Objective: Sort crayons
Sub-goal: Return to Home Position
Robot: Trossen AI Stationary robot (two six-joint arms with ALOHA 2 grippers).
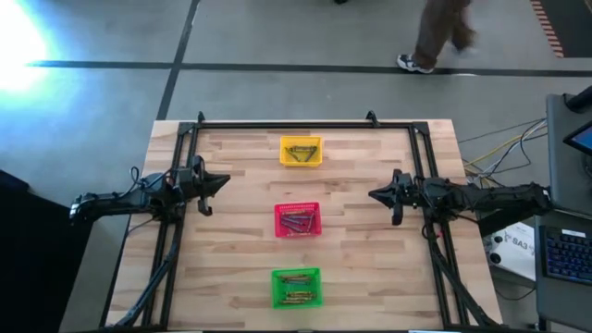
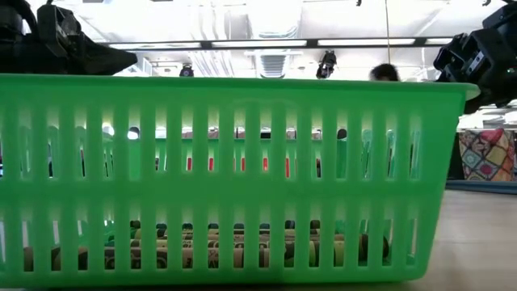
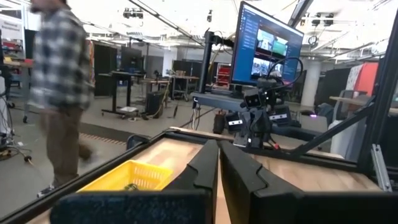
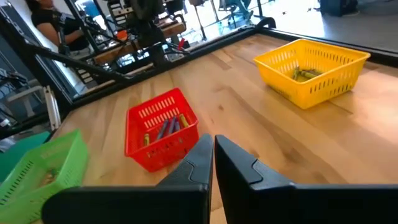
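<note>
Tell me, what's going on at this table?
Two robot arms are on a crayon-sorting job, and neither holds one now. The crayons lie in the yellow basket, the red basket and the green basket, set in a row. The left gripper and the right gripper hang shut and empty at either side, apart from the baskets.

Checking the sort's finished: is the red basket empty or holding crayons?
Holding crayons: several lie inside the red basket, visible in the high and right wrist views.
</note>
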